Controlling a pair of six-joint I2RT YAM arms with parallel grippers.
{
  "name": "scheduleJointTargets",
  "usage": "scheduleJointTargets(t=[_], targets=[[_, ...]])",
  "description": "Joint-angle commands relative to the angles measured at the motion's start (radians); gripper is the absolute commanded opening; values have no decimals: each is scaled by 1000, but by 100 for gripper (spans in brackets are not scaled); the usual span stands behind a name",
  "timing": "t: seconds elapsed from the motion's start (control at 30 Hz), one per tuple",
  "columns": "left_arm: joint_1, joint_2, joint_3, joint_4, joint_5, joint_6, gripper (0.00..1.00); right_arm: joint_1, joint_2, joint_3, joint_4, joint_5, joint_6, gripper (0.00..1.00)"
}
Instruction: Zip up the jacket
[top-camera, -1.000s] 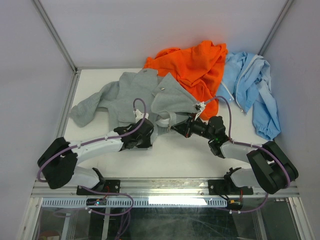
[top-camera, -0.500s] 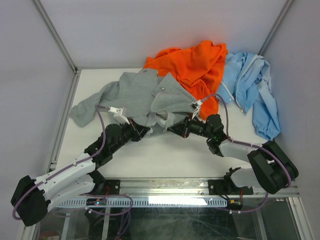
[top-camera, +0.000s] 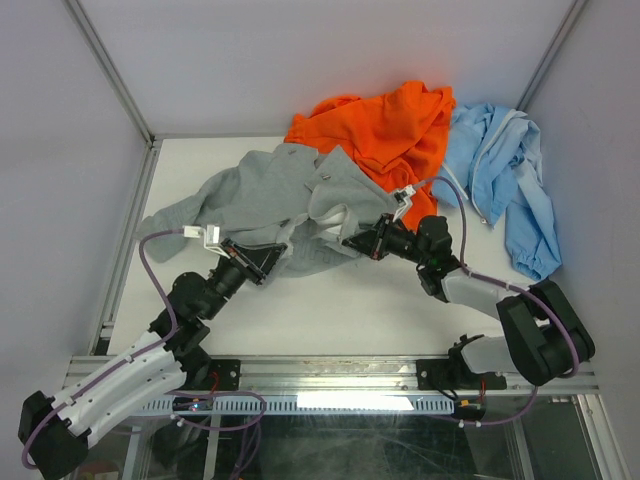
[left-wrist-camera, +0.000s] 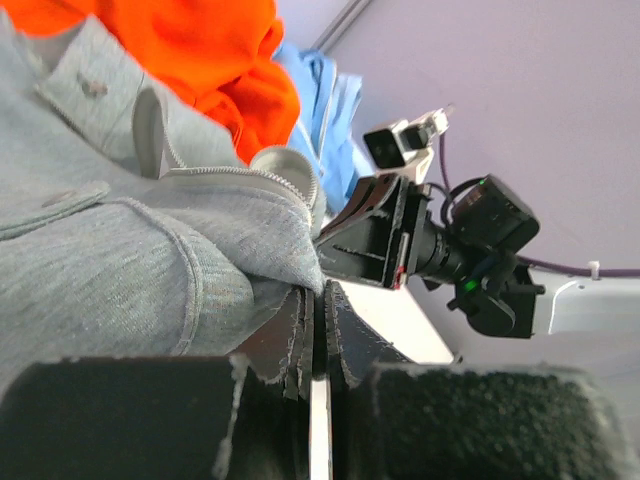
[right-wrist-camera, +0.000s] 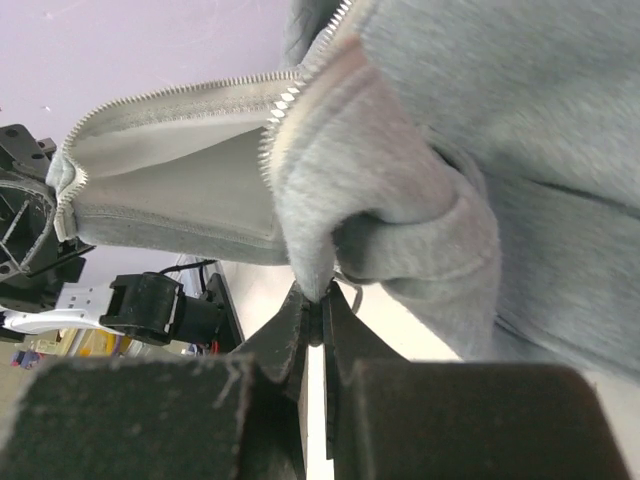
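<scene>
The grey jacket (top-camera: 270, 190) lies crumpled in the middle of the table, its front open. My left gripper (top-camera: 265, 258) is shut on the bottom hem at the jacket's left front corner. In the left wrist view the grey fabric (left-wrist-camera: 120, 250) runs down into the closed jaws of that gripper (left-wrist-camera: 318, 298). My right gripper (top-camera: 352, 241) is shut on the other bottom corner. In the right wrist view the fleece (right-wrist-camera: 520, 120) is pinched at this gripper's tips (right-wrist-camera: 318, 300), beside a small metal ring. The pale zipper teeth (right-wrist-camera: 180, 92) hang open above.
A bright orange garment (top-camera: 390, 125) is heaped at the back, overlapping the jacket's right shoulder. A light blue jacket (top-camera: 505, 175) lies at the right wall. Frame posts and white walls close in the table on three sides.
The left arm has swung back and to the left, drawing its hem corner leftward. The right gripper has shifted slightly up and away. The jacket's lower edge now hangs slack between them.
</scene>
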Motion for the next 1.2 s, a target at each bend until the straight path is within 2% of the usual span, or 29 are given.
scheduleJointTargets(t=[0.0,0.17,0.2,0.23,0.27,0.47,0.57,0.77,1.17], targets=[[1,24,-52,217,2,9,0,33,-35,92,-17,18,9,0],[1,163,-92,450,76,40,0,96,-47,92,63,18,9,0],[0,184,-91,472,88,55,0,105,-48,89,83,18,9,0],[1,201,-89,489,104,70,0,116,-48,90,100,-129,-39,0],[1,214,-87,503,115,86,0,125,-46,91,108,-182,-40,0],[1,286,-98,594,141,123,0,190,-21,92,184,-210,-34,0],[1,307,-110,645,152,124,0,198,3,68,300,-201,24,0],[2,315,-122,694,169,132,0,219,56,72,391,-196,72,0],[1,317,-125,708,170,124,0,233,76,48,447,-137,92,0]])
